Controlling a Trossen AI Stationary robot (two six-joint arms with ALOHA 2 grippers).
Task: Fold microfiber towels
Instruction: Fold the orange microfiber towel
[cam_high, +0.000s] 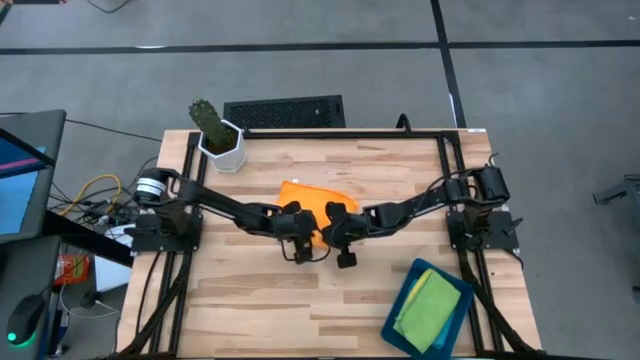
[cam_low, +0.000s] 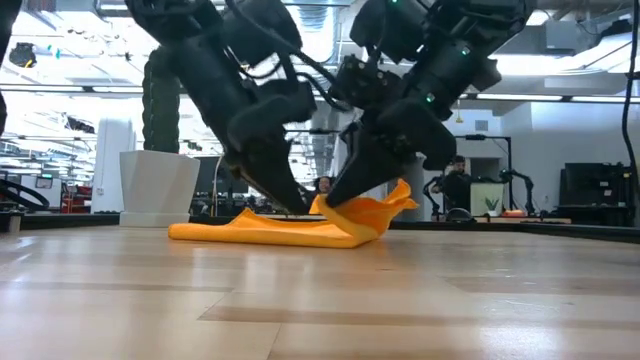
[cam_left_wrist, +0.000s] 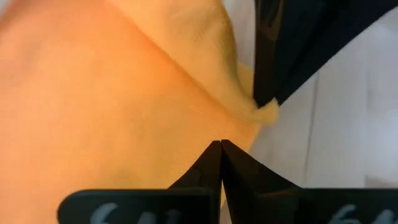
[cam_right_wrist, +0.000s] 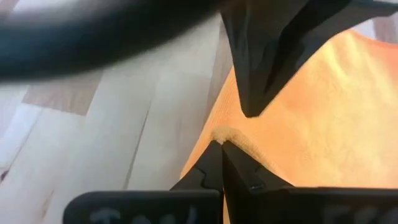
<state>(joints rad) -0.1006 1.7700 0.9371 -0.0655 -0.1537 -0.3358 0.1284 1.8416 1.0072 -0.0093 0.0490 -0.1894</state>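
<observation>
The orange towel (cam_high: 300, 200) lies near the middle of the wooden table (cam_high: 300, 300), spread away from the two grippers toward the potted cactus (cam_high: 215, 130) side. The left gripper (cam_high: 298, 240) and the right gripper (cam_high: 338, 237) meet close together at the towel's near edge, each about equally near it. The left wrist view shows the left fingers pressed fully together with their tips at the cloth's edge; whether cloth is pinched between them cannot be told. The right wrist view shows the right fingers nearly together, pinching a small tuft of the towel's corner. From table height, that corner (cam_low: 385, 205) stands lifted and crumpled while the rest of the cloth lies flat, its long axis running away from the lifted end. A fold would likely carry this raised edge over the flat part. The green and blue towels (cam_high: 425, 305) sit in a teal tray (cam_high: 400, 315), well apart near the table's corner on the right arm's side.
</observation>
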